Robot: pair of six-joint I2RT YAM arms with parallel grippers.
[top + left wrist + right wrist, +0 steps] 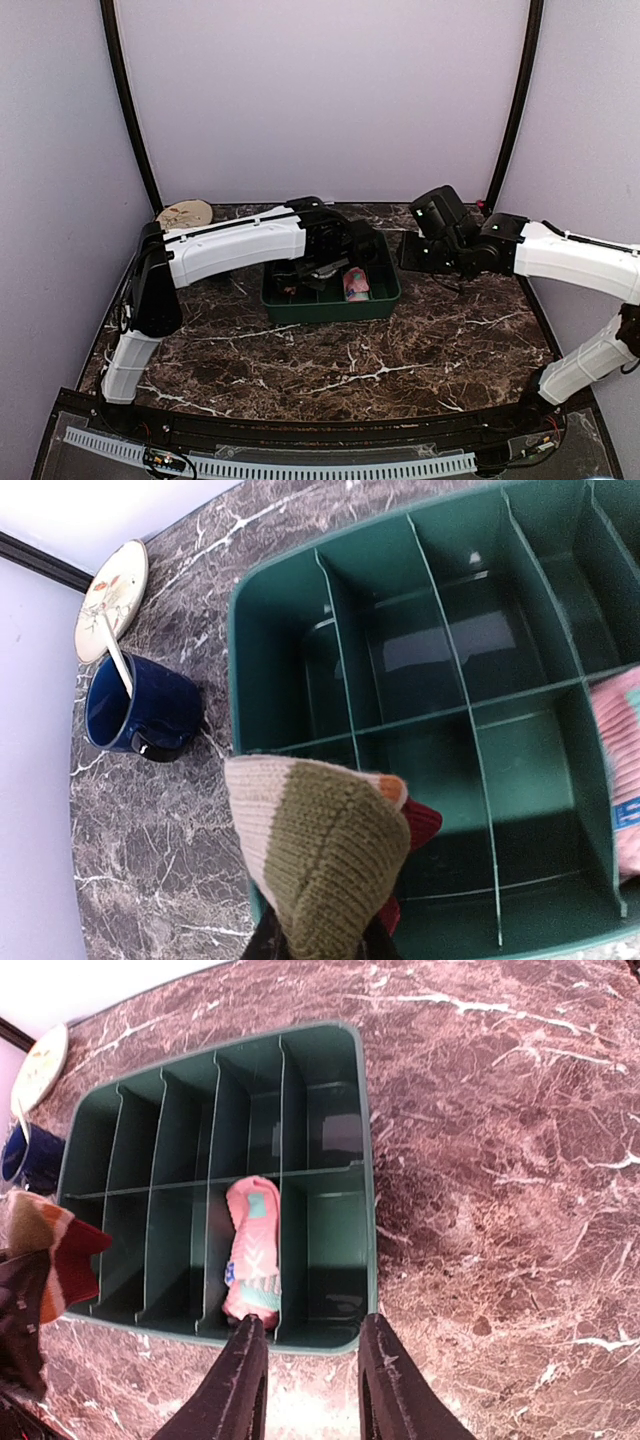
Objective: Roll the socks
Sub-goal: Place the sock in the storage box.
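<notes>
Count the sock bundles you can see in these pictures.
2. A pink bundle lies in a compartment of the green tray; a striped bundle is held in the left gripper over the tray. Others may be hidden.

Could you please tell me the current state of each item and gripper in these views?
left gripper: shut on the striped sock.
right gripper: open, empty.
striped sock: rolled, held over the tray's corner.
pink sock: lying in one tray compartment.
green divided tray: other visible compartments empty.
blue mug: upright, with a utensil handle standing inside.
plate: flat on the table.
</notes>
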